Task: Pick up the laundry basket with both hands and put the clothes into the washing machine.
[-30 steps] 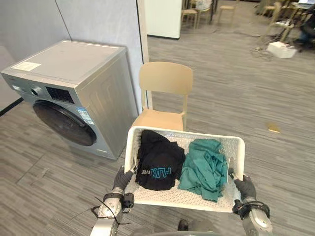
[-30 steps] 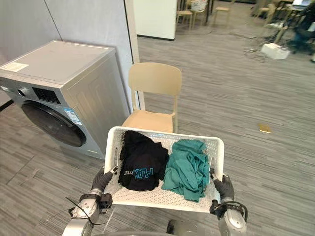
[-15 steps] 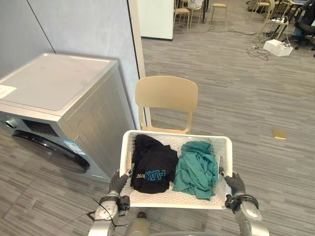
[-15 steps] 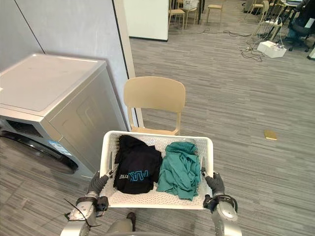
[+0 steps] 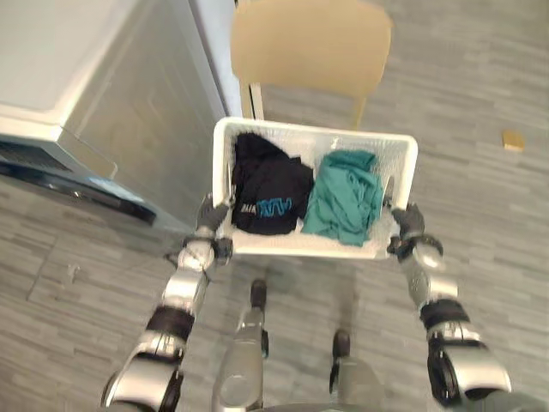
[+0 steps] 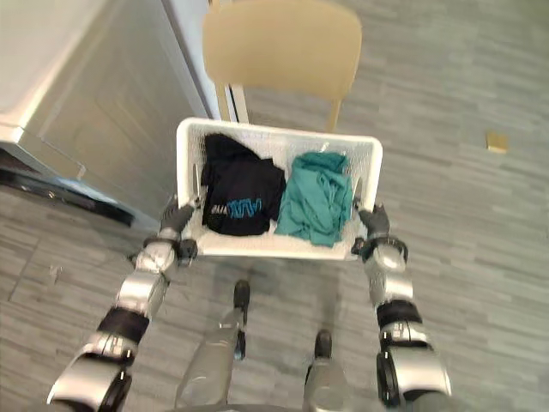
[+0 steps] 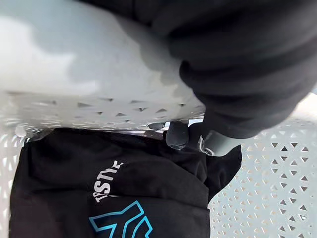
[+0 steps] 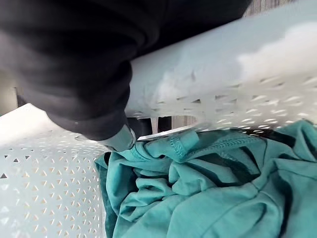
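Laundry basket [image 5: 313,130], white and perforated, is held up between both hands — the left hand [image 5: 210,216] curled round its left handle, the right hand [image 5: 408,225] curled round its right. Inside, a black garment [image 5: 268,184] lies on the left, touching a teal garment [image 5: 345,196]. A beige chair [image 5: 309,43] stands just behind, with a washing machine [image 5: 86,86] to the left.

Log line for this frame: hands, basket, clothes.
left hand: shut on basket side | right hand: shut on basket side | black garment, teal garment: in basket | washer: left of basket | chair: beyond basket
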Tool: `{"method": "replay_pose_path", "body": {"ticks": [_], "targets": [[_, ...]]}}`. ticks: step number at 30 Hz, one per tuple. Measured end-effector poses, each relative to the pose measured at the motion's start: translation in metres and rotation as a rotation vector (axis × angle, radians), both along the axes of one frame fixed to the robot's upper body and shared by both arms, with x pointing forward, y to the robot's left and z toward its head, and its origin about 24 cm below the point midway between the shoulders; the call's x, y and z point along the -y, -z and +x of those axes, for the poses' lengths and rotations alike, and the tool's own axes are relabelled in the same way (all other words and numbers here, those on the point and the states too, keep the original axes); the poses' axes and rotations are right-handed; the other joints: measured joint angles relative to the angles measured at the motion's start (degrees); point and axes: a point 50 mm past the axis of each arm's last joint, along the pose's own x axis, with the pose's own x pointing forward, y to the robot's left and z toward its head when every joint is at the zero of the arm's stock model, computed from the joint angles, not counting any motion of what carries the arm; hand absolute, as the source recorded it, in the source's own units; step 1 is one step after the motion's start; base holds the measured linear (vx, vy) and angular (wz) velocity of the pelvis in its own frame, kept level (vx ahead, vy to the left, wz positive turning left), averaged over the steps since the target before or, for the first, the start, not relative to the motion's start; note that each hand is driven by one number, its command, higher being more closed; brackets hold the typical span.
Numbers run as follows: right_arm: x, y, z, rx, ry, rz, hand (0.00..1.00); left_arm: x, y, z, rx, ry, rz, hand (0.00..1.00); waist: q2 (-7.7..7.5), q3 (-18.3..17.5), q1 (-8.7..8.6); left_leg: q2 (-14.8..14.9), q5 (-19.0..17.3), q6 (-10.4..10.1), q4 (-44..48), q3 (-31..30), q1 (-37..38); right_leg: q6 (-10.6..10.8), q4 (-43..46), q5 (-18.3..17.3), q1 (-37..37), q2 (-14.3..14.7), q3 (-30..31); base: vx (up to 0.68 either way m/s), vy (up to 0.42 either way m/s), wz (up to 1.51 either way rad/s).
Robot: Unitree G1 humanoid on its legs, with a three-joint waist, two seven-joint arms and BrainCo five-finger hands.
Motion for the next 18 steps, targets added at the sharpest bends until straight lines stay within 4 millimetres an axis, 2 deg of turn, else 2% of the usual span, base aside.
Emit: {"method": "replay_pose_path", "body": {"ticks": [2, 5, 10, 12, 16, 17, 18], "targets": [[-0.002, -0.023, 0.016, 0.008, 0.006, -0.001, 1.0, 0.0, -0.021, 0.018, 0.019, -0.007, 0.005, 1.0, 0.05, 2.5, 0.13, 0.0, 0.8, 0.2, 0.0, -0.1, -1.8, 0.1, 1.5, 0.0, -2.3, -0.1, 0.0, -0.13, 0.049, 0.02], [-0.009, -0.042, 0.029, 0.009, -0.002, 0.011, 1.0, -0.007, -0.038, 0.032, 0.011, -0.042, 0.022, 1.0, 0.01, 2.7, 0.39, 0.0, 1.5, 0.1, -0.2, 0.1, -5.5, 0.4, 1.9, 0.4, -6.1, -0.1, -0.1, -0.02, 0.014, 0.02], [-0.022, -0.072, 0.04, 0.069, -0.024, -0.017, 1.0, -0.019, -0.056, 0.039, 0.036, -0.082, -0.004, 1.0, -0.28, 2.9, 0.47, 0.6, 2.1, 0.7, 0.1, 1.6, -8.1, 0.4, 2.4, 1.0, -9.1, -0.3, 0.0, 0.04, -0.01, -0.09], [-0.028, -0.092, 0.043, 0.131, -0.036, -0.026, 1.0, -0.021, -0.077, 0.045, 0.078, -0.098, -0.028, 1.0, -0.28, 2.9, 0.47, 1.9, 1.9, 0.4, 0.4, 2.5, -10.4, -0.1, 2.4, 1.5, -11.4, 0.6, -0.1, -0.01, -0.032, -0.21], [-0.029, -0.105, 0.044, 0.186, -0.035, -0.035, 1.0, -0.02, -0.089, 0.048, 0.112, -0.104, -0.059, 1.0, -0.28, 2.9, 0.18, 3.9, 1.9, 0.5, 0.6, 6.1, -12.0, -0.2, 2.4, 1.8, -13.0, 1.1, -0.1, 0.0, -0.051, -0.08], [-0.028, -0.106, 0.044, 0.187, -0.03, -0.039, 0.0, -0.019, -0.09, 0.048, 0.112, -0.102, -0.056, 1.0, -0.28, 2.9, 0.24, 4.1, 1.9, 0.5, 0.7, 6.6, -12.0, -0.2, 2.4, 1.8, -13.1, 1.1, -0.1, 0.03, -0.047, -0.06], [-0.028, -0.106, 0.044, 0.19, -0.028, -0.04, 0.0, -0.019, -0.091, 0.048, 0.113, -0.102, -0.055, 1.0, -0.28, 2.9, 0.23, 4.2, 1.9, 0.5, 0.7, 6.7, -12.0, -0.2, 2.4, 1.8, -13.1, 1.2, -0.1, 0.04, -0.055, -0.07]]}}
